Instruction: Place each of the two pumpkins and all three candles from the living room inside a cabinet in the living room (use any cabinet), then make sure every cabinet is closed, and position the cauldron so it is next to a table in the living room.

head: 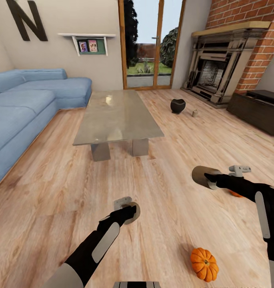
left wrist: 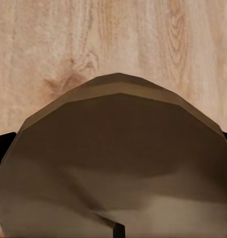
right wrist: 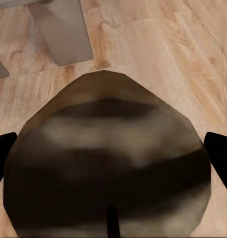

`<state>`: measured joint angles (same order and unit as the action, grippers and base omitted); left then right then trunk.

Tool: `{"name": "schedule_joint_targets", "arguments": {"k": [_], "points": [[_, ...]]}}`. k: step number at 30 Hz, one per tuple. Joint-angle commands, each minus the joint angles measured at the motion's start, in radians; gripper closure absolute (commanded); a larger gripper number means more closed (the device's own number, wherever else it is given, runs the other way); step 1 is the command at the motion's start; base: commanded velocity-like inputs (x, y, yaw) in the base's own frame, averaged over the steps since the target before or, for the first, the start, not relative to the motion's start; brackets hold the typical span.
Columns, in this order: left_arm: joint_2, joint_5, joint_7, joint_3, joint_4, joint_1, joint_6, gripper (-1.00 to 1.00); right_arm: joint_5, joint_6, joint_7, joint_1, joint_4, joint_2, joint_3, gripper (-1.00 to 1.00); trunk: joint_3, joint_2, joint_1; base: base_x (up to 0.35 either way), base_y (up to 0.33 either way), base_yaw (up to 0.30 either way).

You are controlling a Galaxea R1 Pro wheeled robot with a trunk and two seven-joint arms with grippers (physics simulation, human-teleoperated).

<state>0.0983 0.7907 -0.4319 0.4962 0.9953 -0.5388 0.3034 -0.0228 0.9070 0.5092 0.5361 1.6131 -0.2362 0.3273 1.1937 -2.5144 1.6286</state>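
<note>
Left hand point(head: 127, 211): hovers low over the wood floor point(head: 53, 192), in front of the glass-topped coffee table point(head: 113, 114); its wrist view is blocked by a brown rounded shape, so I cannot tell whether the fingers are spread or closed.
Right hand point(head: 207, 176): out over the floor to the right; its fingers are likewise hidden, state unclear.
Near pumpkin point(head: 204, 264): on the floor, close by the robot, well apart from both hands.
Second pumpkin point(head: 235, 194): an orange sliver peeking from under the right forearm.
Cauldron point(head: 177, 105): dark pot on the floor near the fireplace point(head: 217, 68).
Cabinet point(head: 259, 110): low dark unit at right, fronts look shut.
Handling: each pumpkin looks light, rigid, smooth-ribbed; it may roll. Grip across the squat body, not the stem.
</note>
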Motion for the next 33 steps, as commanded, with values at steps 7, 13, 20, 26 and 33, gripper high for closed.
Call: {"name": "schedule_joint_targets", "arguments": {"k": [7,13,20,26,33], "points": [[-0.001,0.008,0.005,-0.010,-0.017,-0.001,-0.002,1.00,-0.005,0.006,0.003,0.001,0.001,0.001,0.001,1.00,-0.022,0.001,-0.003,0.000,0.000,-0.278],[0.002,0.010,0.007,-0.025,-0.024,-0.001,-0.002,1.00,-0.005,0.006,0.003,0.000,0.001,0.002,0.001,1.00,-0.046,0.002,-0.006,0.000,0.000,-0.278],[0.000,0.010,0.008,-0.029,-0.026,-0.001,-0.001,1.00,-0.005,0.006,0.003,-0.001,0.001,0.002,0.001,1.00,-0.073,0.004,-0.009,0.000,0.000,-0.278],[0.001,0.010,0.006,-0.030,-0.026,-0.001,-0.004,1.00,-0.005,0.006,0.003,-0.001,0.001,0.001,0.001,1.00,-0.096,0.006,-0.011,0.000,0.000,-0.278],[0.001,0.009,0.007,-0.025,-0.015,-0.001,-0.011,1.00,-0.005,0.004,0.004,-0.002,0.001,0.001,0.000,1.00,-0.104,0.006,-0.012,0.000,0.000,-0.223]]}}
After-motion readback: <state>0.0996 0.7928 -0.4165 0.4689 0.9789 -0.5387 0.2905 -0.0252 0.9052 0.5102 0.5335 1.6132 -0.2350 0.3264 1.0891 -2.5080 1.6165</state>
